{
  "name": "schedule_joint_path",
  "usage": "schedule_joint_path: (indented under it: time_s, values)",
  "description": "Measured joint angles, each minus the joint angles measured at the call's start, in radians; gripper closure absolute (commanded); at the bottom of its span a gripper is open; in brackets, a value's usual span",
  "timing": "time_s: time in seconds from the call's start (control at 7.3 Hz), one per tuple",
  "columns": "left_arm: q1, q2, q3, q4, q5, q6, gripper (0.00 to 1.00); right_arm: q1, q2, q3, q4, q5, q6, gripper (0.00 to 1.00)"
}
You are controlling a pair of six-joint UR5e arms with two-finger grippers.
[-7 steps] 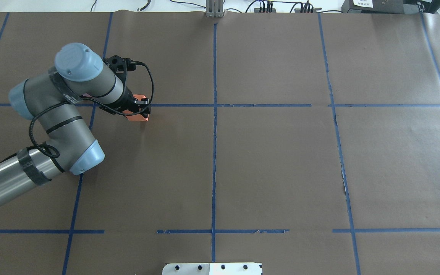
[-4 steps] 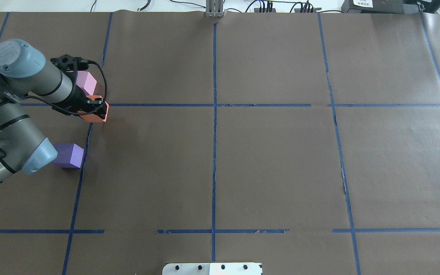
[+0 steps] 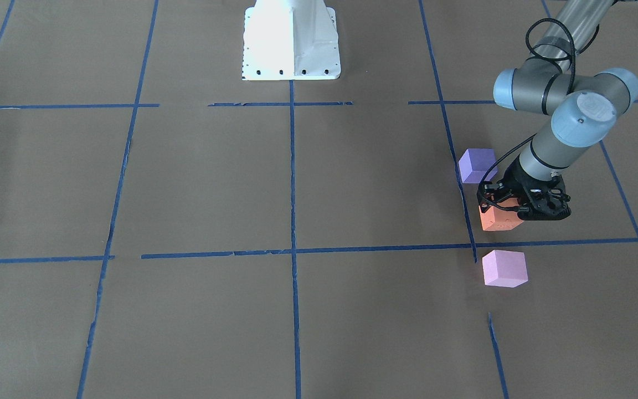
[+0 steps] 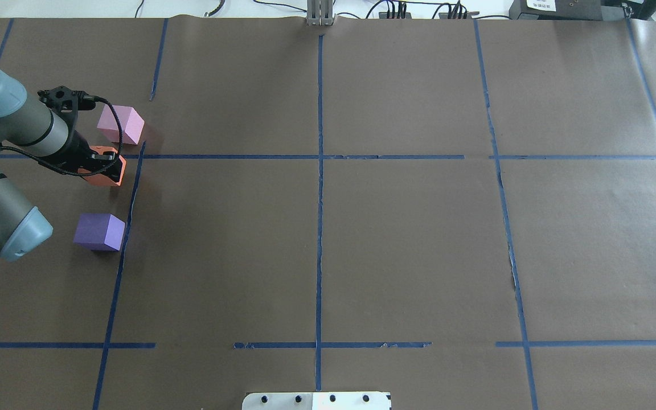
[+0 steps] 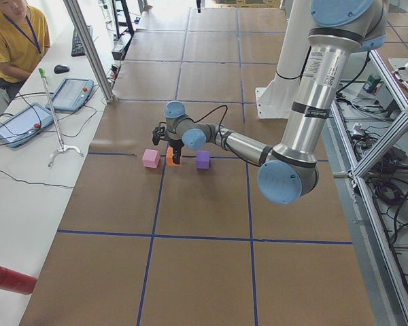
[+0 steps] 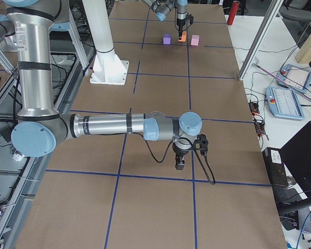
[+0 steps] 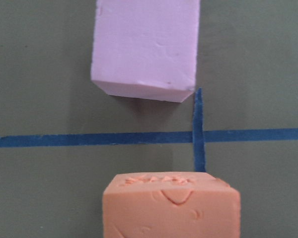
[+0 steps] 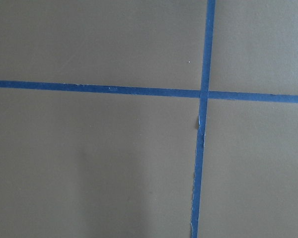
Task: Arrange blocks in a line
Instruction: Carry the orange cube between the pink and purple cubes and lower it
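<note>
My left gripper (image 4: 102,167) is shut on the orange block (image 4: 107,174) and holds it low over the paper, between the other two blocks. I cannot tell whether it touches the paper. The pale pink block (image 4: 121,124) lies just beyond it and the violet block (image 4: 99,231) just nearer. In the front view the orange block (image 3: 497,220) sits between the violet block (image 3: 477,164) and the pink block (image 3: 504,268). The left wrist view shows the orange block (image 7: 171,206) below the pink block (image 7: 145,47). My right gripper (image 6: 180,165) shows only in the exterior right view, well above the paper; I cannot tell its state.
Brown paper with blue tape grid lines (image 4: 319,171) covers the table. The white robot base (image 3: 291,39) stands at the table's near edge. Cables and a metal post (image 4: 319,14) line the far edge. An operator (image 5: 13,37) sits beyond the far edge, toward the table's right end.
My left arm has swung left with the orange block, from right of the tape line to a spot between the pink and violet blocks, which were uncovered.
</note>
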Motion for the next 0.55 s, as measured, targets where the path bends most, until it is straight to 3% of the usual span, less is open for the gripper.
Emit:
schedule_joint_path:
  time_s: [0.27,0.55]
  values:
    - [0.002,-0.009,0.005,-0.001,-0.001,-0.002,0.03,0.000,0.000,0.000,0.000,0.000,0.000,0.00]
    - [0.002,-0.011,0.007,-0.002,0.000,-0.002,0.01,0.000,0.000,0.000,0.000,0.000,0.000,0.00]
